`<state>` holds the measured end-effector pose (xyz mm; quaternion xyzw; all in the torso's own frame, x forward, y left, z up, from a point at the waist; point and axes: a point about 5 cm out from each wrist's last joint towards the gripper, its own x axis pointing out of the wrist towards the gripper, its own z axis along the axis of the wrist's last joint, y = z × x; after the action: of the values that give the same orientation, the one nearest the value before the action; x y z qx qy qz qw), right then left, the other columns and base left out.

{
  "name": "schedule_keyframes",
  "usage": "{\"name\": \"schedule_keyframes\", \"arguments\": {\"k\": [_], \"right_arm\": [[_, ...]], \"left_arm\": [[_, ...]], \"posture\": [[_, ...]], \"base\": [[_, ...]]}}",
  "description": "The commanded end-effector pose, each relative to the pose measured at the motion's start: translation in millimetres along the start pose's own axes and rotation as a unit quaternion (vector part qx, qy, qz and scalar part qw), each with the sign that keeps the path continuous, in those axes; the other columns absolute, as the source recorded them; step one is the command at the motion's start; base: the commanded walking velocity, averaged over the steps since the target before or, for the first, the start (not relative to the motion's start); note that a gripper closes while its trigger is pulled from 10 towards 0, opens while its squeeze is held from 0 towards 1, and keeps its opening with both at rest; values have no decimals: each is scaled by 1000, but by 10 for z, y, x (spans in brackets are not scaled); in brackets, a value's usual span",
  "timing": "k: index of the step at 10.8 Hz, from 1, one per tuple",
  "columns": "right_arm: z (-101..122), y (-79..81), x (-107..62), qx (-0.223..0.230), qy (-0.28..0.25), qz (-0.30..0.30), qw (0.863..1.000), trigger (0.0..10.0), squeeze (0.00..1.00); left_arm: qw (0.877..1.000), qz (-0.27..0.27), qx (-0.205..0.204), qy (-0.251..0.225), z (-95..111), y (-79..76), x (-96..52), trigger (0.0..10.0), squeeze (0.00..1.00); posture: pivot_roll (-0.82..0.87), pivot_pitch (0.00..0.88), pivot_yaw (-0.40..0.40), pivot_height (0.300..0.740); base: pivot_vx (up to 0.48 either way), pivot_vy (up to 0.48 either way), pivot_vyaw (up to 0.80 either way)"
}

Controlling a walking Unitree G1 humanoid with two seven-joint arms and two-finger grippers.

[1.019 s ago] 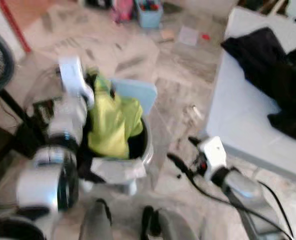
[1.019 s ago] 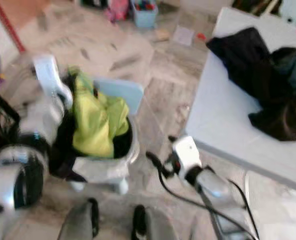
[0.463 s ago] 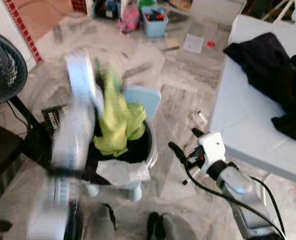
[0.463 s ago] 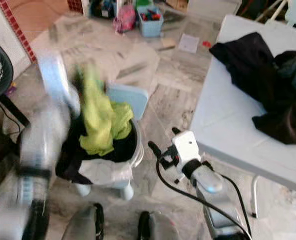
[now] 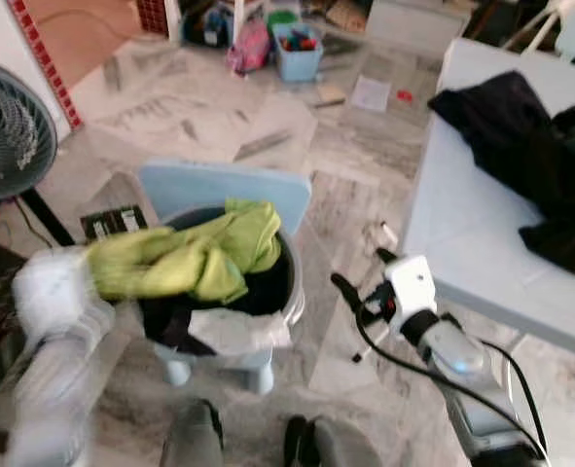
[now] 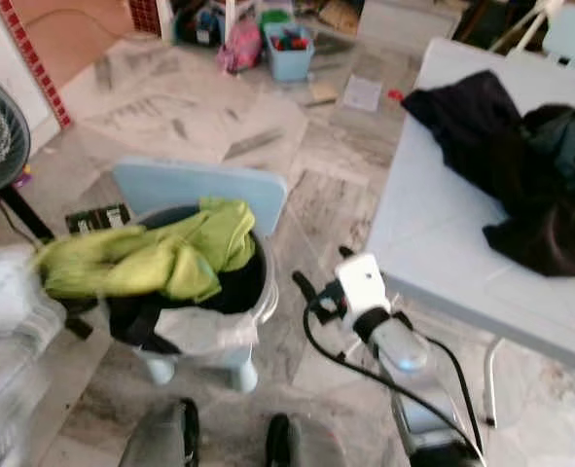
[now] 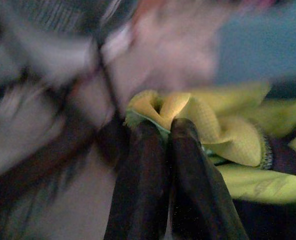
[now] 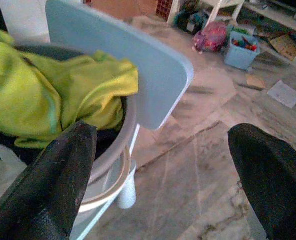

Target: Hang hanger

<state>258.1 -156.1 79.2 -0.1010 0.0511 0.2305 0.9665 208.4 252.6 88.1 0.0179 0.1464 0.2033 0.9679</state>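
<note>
Yellow-green shirt, soft, light, floppy: left pincer pinches its edge, centre-left; right pincer spread empty. No hanger seen.

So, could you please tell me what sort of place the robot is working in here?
Probably a lived-in room of a home: a basket heaped with clothes on a small chair, a standing fan, and toy bins on the marble floor.
</note>
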Motion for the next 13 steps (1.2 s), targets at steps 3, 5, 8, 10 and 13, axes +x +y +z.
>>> {"name": "schedule_keyframes", "arguments": {"k": [3, 5, 8, 10, 13], "right_arm": [[6, -6, 56, -10, -4, -4, 1000, 10000, 0], [14, -23, 57, -15, -8, -10, 1000, 10000, 0], [31, -8, 104, -20, -14, -9, 1000, 10000, 0], [46, -2, 126, -28, -17, -4, 999, 10000, 0], [46, 2, 150, -36, -18, 0, 999, 10000, 0]], "left_arm": [[992, -31, -13, 124, -386, -137, -161, 1412, 0], [990, -42, 2, 131, -388, -181, -117, 10000, 0], [983, -91, 51, 151, -398, -218, -63, 10000, 1000], [979, -101, 65, 162, -483, -277, -96, 10000, 1000], [977, -91, 178, 71, -397, -286, -104, 10000, 1000]], "posture": [[74, 122, -83, 740], [67, 118, -89, 740], [71, 120, -94, 740], [67, 120, -98, 740], [64, 124, -103, 740]], "base": [[0, 0, 0], [0, 0, 0], [0, 0, 0], [0, 0, 0], [0, 0, 0]]}}
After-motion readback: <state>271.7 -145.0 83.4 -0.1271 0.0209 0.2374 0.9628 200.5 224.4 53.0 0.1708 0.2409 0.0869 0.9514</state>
